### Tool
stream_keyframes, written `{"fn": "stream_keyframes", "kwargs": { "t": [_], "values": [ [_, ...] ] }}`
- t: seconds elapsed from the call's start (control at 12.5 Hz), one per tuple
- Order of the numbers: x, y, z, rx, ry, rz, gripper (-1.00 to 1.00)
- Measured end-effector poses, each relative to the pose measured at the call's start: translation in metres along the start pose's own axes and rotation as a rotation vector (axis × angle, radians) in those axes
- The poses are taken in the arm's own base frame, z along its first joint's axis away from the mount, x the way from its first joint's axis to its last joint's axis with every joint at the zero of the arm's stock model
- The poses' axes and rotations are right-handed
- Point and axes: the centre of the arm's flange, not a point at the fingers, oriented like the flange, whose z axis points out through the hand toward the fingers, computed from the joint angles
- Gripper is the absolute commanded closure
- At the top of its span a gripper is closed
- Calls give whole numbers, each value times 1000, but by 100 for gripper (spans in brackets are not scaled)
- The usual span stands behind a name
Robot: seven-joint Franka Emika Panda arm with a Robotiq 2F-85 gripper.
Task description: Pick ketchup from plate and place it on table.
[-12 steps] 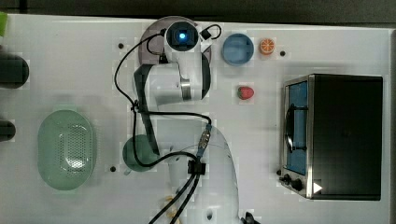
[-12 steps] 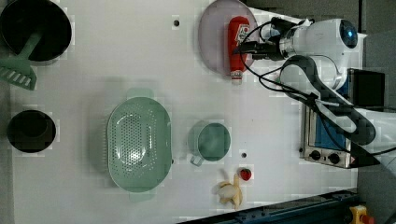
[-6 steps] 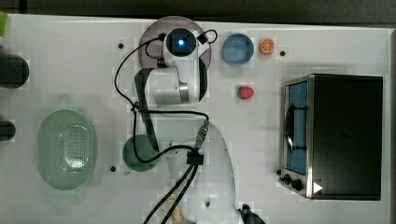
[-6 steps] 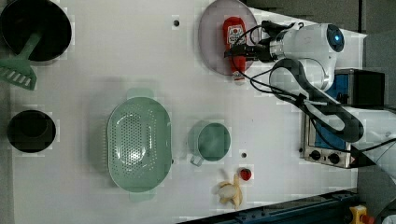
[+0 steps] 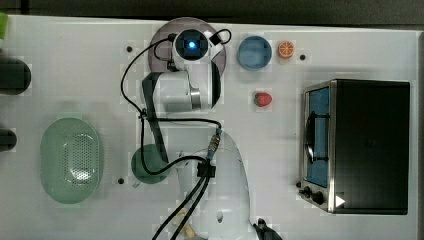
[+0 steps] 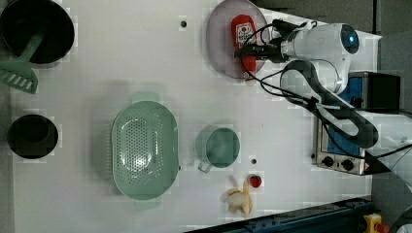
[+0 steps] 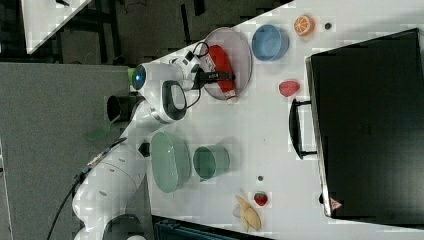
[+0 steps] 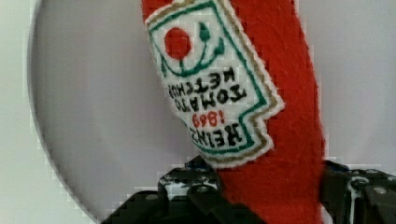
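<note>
The table (image 6: 121,63) carries the plate (image 6: 221,43) at 12 o'clock in the top view, hard against the far edge; in the left view it lies at about 1 o'clock. The arm (image 6: 323,53) has moved only a little over the plate since the earlier frames: a second ago the hand was already over the bottle's middle, and it now straddles the ketchup (image 6: 244,41) at mid-body, just below the label. The ketchup lies flat on the plate, label up, with its tip at the plate's rim toward 6 o'clock in the left view. It has shifted and turned a little. The hand (image 8: 268,196) was wide apart a second ago and has drawn inward. In the wrist view the two fingers (image 8: 187,186) flank the red body on both sides, touching or very nearly touching it, so the hand reads as closing on the ketchup, with the clamp probably not yet firm. For the task this means the approach is complete and the grasp is in progress; lift and transfer remain. The bottle looks soft and fuzzy, so it will likely compress under the fingers; the grip should settle before lifting. Free table lies at 9 o'clock from the plate in the top view; the blue bowl (image 5: 254,52) sits at 3 o'clock and should be avoided.
</note>
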Motion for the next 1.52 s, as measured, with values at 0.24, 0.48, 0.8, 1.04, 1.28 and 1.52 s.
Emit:
{"fn": "stream_keyframes", "kwargs": {
  "t": [0.24, 0.48, 0.8, 1.04, 1.28, 1.52],
  "values": [
    [-2, 4, -19, -24, -78, 18, -16],
    [4, 15, -89, -50, -83, 42, -16],
    [4, 36, -244, 27, 7, 145, -16],
    [-15, 55, -337, 45, 47, 198, -16],
    [-37, 77, -374, 25, 44, 251, -16],
    [-64, 106, -357, 6, -6, 324, -16]
  ]
}}
